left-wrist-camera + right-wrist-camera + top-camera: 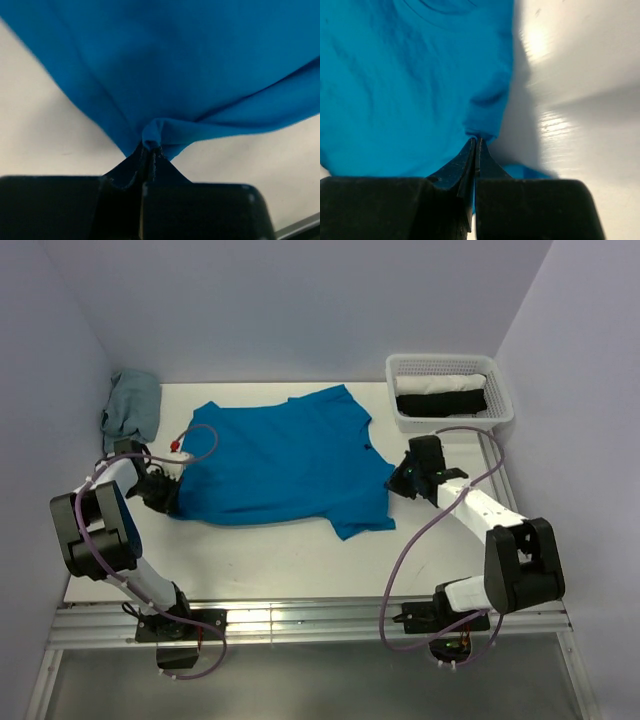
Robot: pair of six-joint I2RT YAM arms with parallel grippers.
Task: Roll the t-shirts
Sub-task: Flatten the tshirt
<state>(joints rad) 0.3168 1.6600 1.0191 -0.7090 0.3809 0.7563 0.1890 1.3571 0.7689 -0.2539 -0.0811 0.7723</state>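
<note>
A bright turquoise-blue t-shirt (280,462) lies spread across the middle of the white table, its neck toward the right. My left gripper (172,495) is shut on the shirt's left edge; the left wrist view shows a pinched fold of blue fabric (152,131) at the closed fingertips (149,150). My right gripper (398,480) is shut on the shirt's right edge near the sleeve; the right wrist view shows the closed tips (476,142) biting the blue cloth (410,85).
A white mesh basket (503,412) at the back right holds a rolled white item (440,385) and a rolled black item (440,403). A crumpled grey-blue garment (132,407) lies at the back left. Walls close in on both sides.
</note>
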